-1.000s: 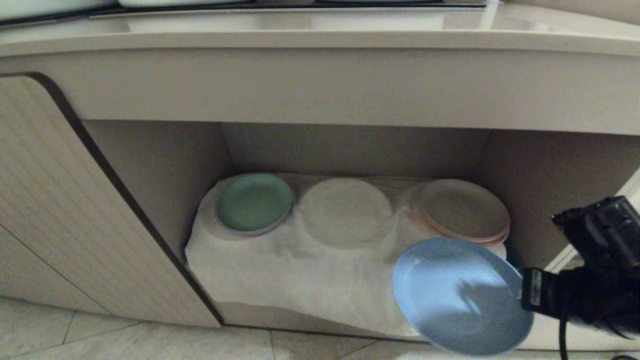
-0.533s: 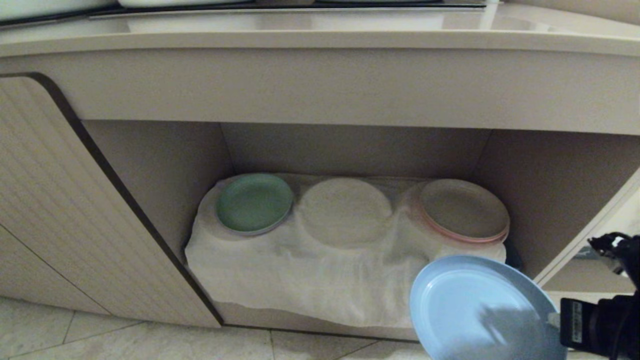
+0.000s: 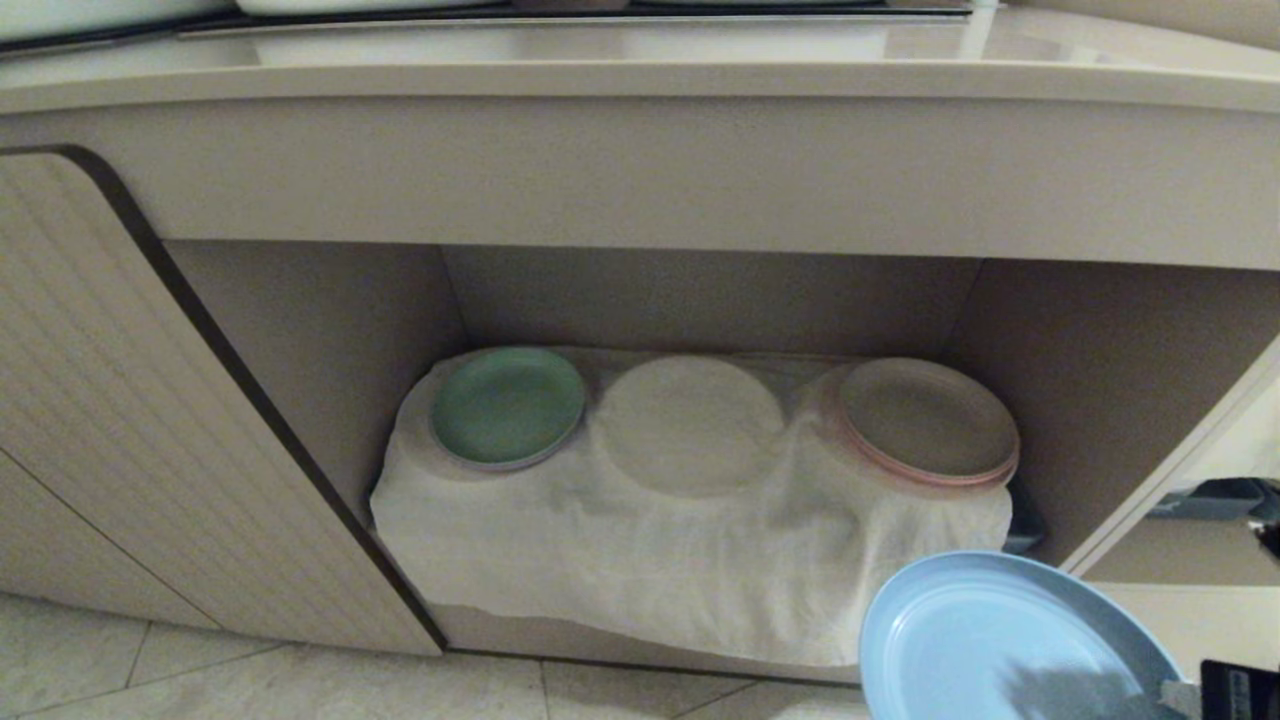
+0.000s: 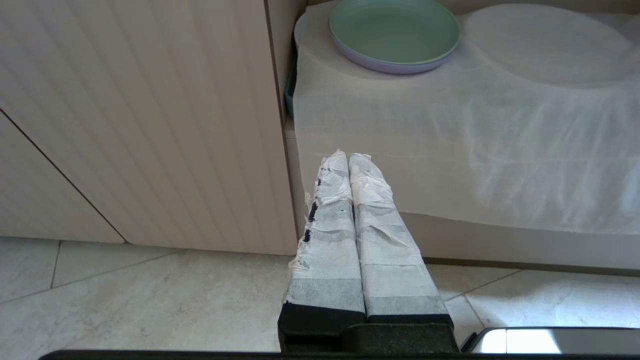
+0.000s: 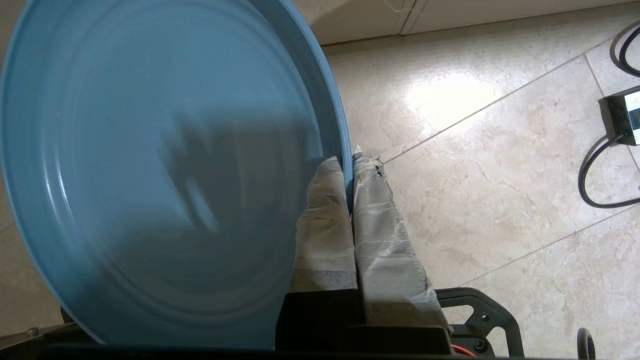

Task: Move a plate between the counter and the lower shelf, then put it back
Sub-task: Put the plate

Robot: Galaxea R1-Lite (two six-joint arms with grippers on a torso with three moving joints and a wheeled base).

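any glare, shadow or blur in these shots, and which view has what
Head view: the counter mirrors pale reflections, the lower shelf is dim. Right wrist view: a blurred shadow crosses the plate, glare on the floor tile. Left wrist view: evenly lit, crisp white cloth.

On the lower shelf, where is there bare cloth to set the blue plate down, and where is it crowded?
Free: the front strip of the white cloth, ahead of all three piles. Crowded: the back row, where the green plate, a cloth-covered round mound and the stacked plates sit side by side. The right gripper holds the plate by its rim.
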